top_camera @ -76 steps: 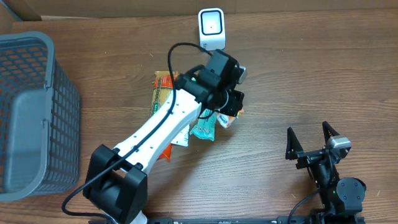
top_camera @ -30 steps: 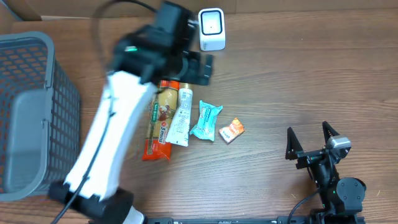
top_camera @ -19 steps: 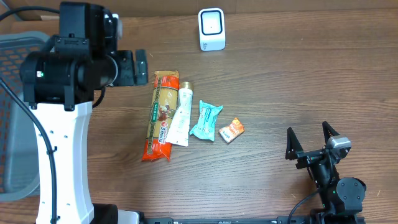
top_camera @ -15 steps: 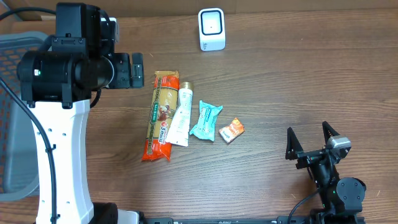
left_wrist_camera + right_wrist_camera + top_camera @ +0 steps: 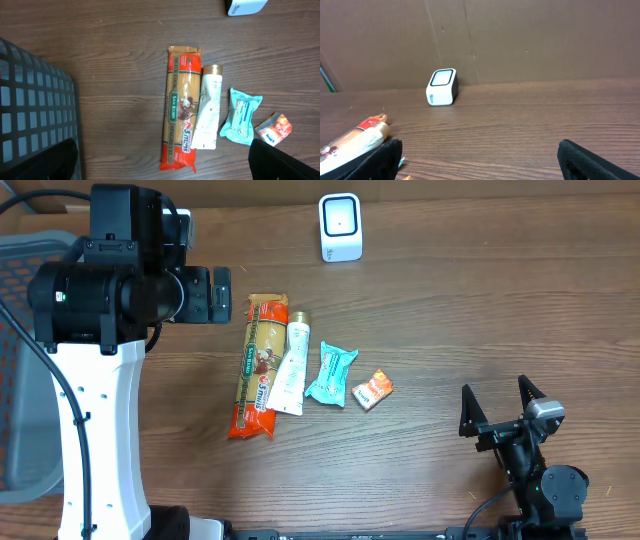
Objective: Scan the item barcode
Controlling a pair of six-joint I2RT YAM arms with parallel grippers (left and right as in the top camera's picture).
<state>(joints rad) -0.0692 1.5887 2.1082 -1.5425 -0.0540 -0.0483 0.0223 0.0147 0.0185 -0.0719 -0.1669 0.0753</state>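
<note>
Left tool (image 5: 210, 293) spread, empty — pasta packet (image 5: 258, 365) lies near it; right tool (image 5: 494, 392) likewise spread.

Pasta packet (image 5: 258, 370), tube (image 5: 291, 370), teal pouch (image 5: 331, 374), orange sachet (image 5: 372, 389) lie in a row.

Grey mesh basket (image 5: 20, 255) stands on wooden table (image 5: 480, 310).

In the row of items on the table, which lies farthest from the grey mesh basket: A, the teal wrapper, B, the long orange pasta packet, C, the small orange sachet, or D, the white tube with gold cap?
C: overhead, the small orange sachet ends the row on the side away from the grey mesh basket, past the teal wrapper.
</note>
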